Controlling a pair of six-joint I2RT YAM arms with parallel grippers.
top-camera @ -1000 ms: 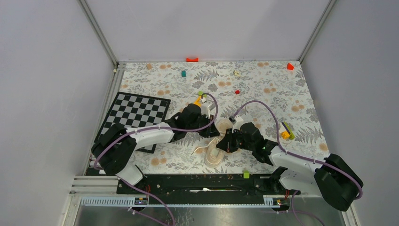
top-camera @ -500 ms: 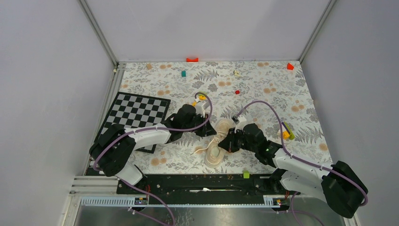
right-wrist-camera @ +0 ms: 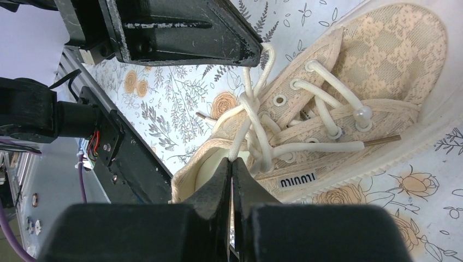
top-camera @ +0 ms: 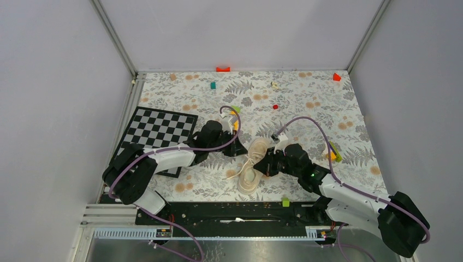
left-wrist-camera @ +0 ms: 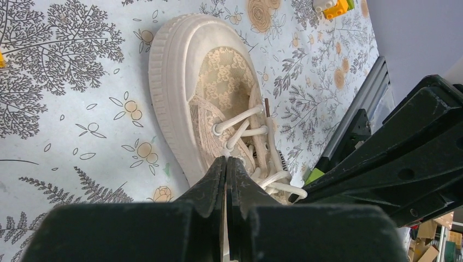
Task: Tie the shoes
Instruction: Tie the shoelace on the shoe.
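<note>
**A:** Left gripper (left-wrist-camera: 226,160) first: what state?
**B:** Fingers pinched tight, with a strand of the laces (right-wrist-camera: 322,146) running up into their tips. It sits just to the left of the shoe (top-camera: 249,180).
**A:** Where does the shoe lie?
**B:** On the near-middle of the floral mat (top-camera: 306,109), between the two grippers, toe pointing away from the arm bases. The laces cross in a twist over the eyelets.
**A:** Right gripper (right-wrist-camera: 231,164)?
**B:** Also closed, nipping another strand above the heel opening.
**A:** Any writing?
**B:** One small white tab (right-wrist-camera: 297,179) on the shoe's side, dark capitals seen upside down. It looks like "MINMU", but I can't be sure.
**A:** Edges and room?
**B:** A chessboard (top-camera: 158,130) lies along the left edge, partly under the left arm (top-camera: 169,157). Past the toe the mat runs open to the far edge, with small blocks (top-camera: 213,85) spread well apart. An orange-and-green block (top-camera: 332,153) lies near the right arm (top-camera: 349,191). A black rail (top-camera: 218,210) closes the near edge, near the heel.
</note>
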